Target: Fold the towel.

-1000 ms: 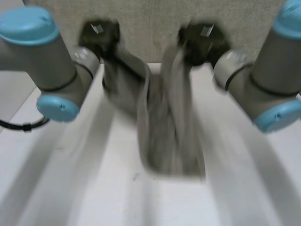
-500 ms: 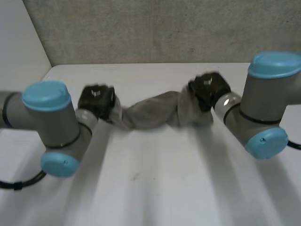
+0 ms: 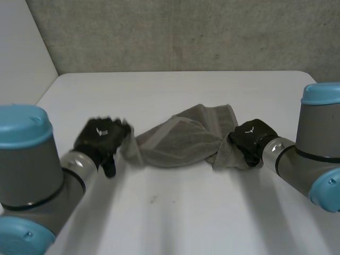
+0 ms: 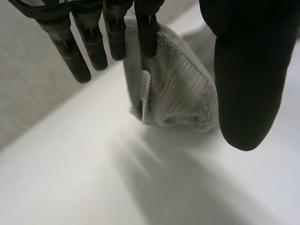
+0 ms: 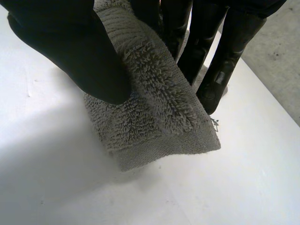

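We see the grey towel (image 3: 175,141) bunched mid-frame on the tabletop (image 3: 186,212). Our left hand (image 3: 101,137) pinches its left end between fingers (image 4: 146,28) and thumb; our right hand (image 3: 251,139) pinches the right end

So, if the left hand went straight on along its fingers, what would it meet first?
Probably the bare white table. The left hand points mostly sideways, tilted slightly down toward it, pinching one end of the towel. The hand is a short way above it.
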Action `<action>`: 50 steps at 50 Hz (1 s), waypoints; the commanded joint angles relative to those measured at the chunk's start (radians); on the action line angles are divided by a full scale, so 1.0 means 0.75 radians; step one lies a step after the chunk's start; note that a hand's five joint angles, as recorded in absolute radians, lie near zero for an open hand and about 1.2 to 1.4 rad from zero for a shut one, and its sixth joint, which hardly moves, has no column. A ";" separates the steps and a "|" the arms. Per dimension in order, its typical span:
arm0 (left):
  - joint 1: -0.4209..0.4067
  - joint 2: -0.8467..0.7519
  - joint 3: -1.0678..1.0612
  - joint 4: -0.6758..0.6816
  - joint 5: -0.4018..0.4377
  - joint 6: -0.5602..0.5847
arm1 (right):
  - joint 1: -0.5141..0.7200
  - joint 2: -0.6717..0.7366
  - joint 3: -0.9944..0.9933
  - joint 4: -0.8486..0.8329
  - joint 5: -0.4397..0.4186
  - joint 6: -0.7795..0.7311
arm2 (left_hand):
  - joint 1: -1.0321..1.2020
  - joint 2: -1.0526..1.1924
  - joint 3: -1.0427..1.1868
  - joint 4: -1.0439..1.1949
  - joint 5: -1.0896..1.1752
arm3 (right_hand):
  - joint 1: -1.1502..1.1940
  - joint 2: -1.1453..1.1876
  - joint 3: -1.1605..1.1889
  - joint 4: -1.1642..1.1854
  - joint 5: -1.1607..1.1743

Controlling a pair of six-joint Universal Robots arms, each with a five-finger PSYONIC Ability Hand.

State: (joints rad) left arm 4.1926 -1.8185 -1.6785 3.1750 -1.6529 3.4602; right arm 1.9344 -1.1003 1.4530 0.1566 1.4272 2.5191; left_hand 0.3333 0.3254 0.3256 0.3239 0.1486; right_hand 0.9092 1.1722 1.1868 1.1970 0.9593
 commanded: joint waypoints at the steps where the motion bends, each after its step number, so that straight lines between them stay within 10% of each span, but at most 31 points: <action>1: 0.024 0.001 0.180 0.009 0.005 -0.022 | -0.008 -0.010 0.065 -0.078 -0.007 -0.005 | -0.046 -0.036 -0.036 -0.034 -0.033 | 0.649 0.299 0.279 0.266 0.350; 14: 0.024 -0.349 0.501 -0.034 0.001 -0.232 | -0.006 -0.012 0.071 -0.084 -0.007 -0.007 | -0.030 -0.020 -0.020 -0.018 -0.017 | 0.649 0.299 0.279 0.266 0.350; 37: 0.018 -0.337 0.424 -0.333 -0.011 -0.314 | -0.053 0.001 0.063 -0.123 -0.007 -0.009 | 0.095 0.105 0.105 0.107 0.108 | 0.649 0.299 0.279 0.266 0.350; 50: 0.057 -0.189 0.042 -0.059 0.093 0.020 | -0.053 0.015 0.063 -0.131 -0.007 -0.011 | 0.067 0.078 0.078 0.080 0.081 | 0.649 0.299 0.279 0.266 0.350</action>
State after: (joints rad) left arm 4.2059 -2.0044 -1.5133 2.9718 -1.6444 3.2735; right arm 1.8943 -1.0924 1.4976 0.0593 1.4220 2.5113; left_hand 0.3472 0.3401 0.3403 0.3390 0.1635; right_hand 0.9092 1.1722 1.1868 1.1970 0.9616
